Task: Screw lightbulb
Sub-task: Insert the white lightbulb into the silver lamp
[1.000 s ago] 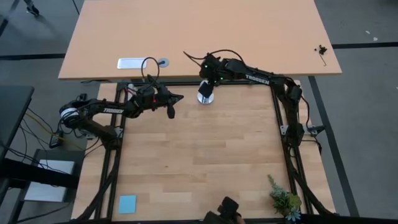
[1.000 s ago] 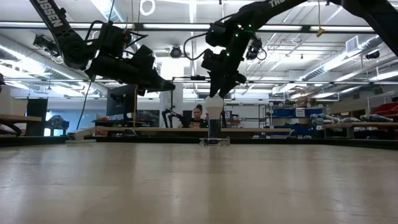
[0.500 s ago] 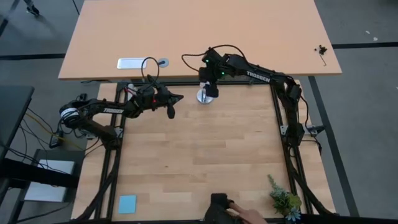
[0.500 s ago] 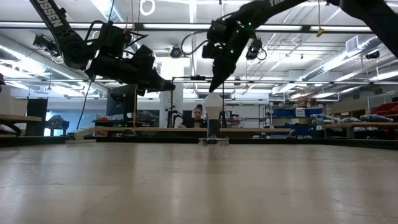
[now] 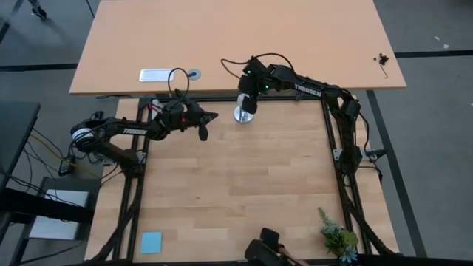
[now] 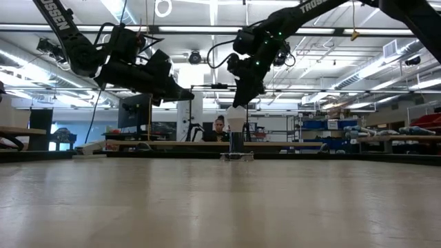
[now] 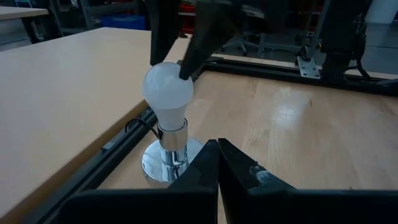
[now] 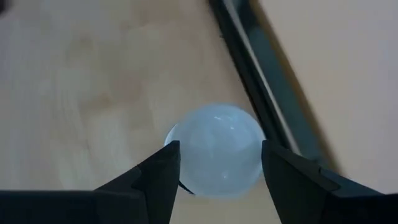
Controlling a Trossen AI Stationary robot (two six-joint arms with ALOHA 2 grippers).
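Just one lightbulb (image 7: pixel 168 90), upright in socket (image 7: pixel 171 163); right gripper (image 8: pixel 214 163) jaws straddle it, released; left gripper (image 7: pixel 217 163) clenched.

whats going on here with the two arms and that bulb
The right gripper is over the lightbulb, which stands upright in a round silver socket base at the far edge of the table. Its fingers flank the bulb's dome from above, open by the look of it. The left gripper is shut and hangs in the air beside it, holding nothing.
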